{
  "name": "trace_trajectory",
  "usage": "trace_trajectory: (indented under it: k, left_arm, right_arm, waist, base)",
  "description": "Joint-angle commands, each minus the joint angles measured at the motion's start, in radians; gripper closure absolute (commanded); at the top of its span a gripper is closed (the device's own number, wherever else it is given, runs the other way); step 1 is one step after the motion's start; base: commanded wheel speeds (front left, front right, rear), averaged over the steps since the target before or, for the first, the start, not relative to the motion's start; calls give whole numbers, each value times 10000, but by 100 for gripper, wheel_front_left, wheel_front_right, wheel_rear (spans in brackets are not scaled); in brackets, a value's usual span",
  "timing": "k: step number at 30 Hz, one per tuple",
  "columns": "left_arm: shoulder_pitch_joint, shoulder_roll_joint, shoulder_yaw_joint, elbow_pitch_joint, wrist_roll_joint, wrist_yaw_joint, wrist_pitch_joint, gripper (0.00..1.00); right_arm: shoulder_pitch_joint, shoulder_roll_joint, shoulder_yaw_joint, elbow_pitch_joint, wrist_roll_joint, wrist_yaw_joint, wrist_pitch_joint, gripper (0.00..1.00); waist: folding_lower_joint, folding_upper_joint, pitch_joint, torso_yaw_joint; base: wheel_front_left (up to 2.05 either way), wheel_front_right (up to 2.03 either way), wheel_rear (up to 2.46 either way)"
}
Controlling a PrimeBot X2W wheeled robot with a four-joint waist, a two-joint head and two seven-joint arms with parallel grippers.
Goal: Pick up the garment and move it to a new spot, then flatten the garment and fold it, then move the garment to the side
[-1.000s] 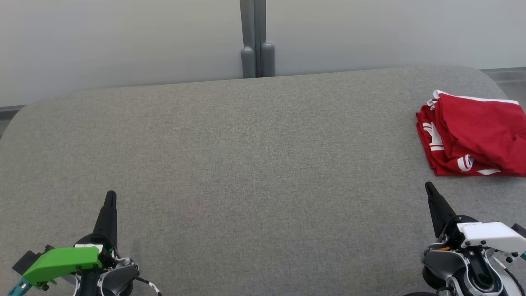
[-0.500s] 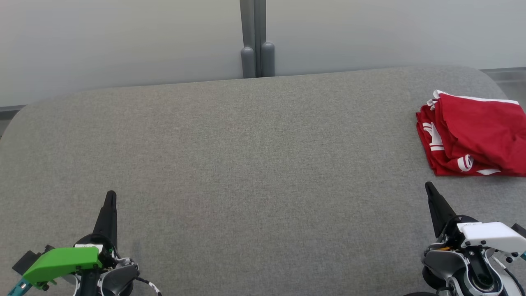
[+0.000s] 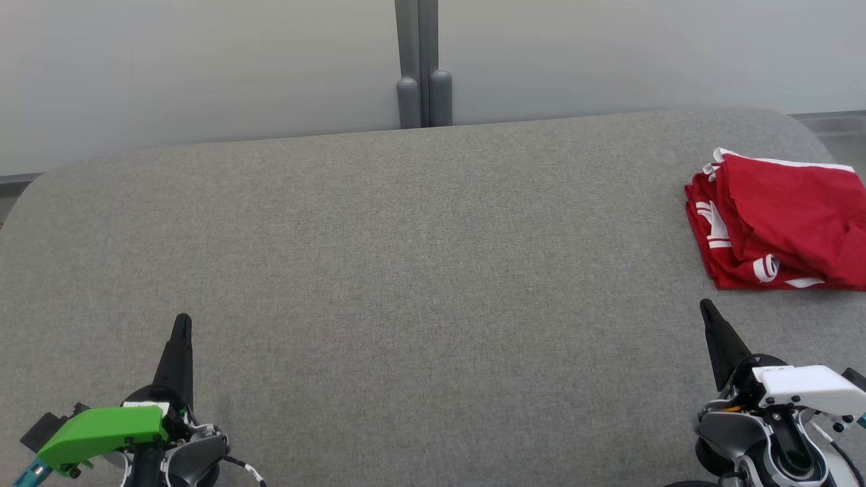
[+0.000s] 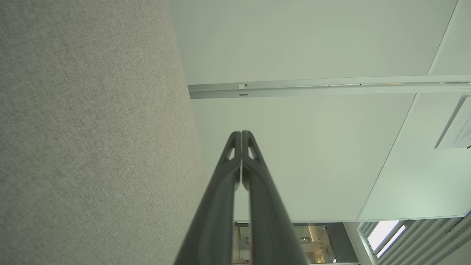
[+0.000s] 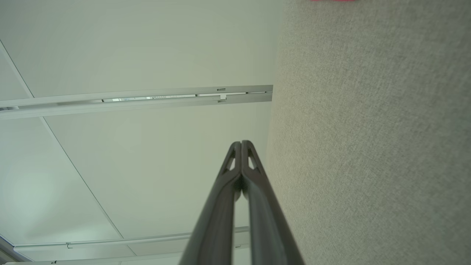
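The red garment [image 3: 785, 223] lies folded at the right edge of the desk [image 3: 406, 270], so I judge everything done. My left claw [image 3: 181, 319] and right claw [image 3: 705, 306] sit closed tight, empty.

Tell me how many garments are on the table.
1. The red garment lies folded near the table's right edge, ahead of the right gripper. It runs past the head view's edge, so more could be hidden there.
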Motion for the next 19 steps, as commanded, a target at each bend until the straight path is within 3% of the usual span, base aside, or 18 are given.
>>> trace_trajectory:
  k: [1, 19]
  left_arm:
    - [-173, -1, 46, -14, 53, -39, 46, 100]
    - [-174, -1, 46, -15, 56, -40, 49, 100]
  right_arm:
    - [-92, -43, -23, -35, 67, 4, 18, 100]
    - [-92, -43, -22, -35, 67, 4, 17, 100]
  waist:
    - [0, 0, 0, 0]
    - [0, 0, 0, 0]
  base:
    - [0, 0, 0]
    - [0, 0, 0]
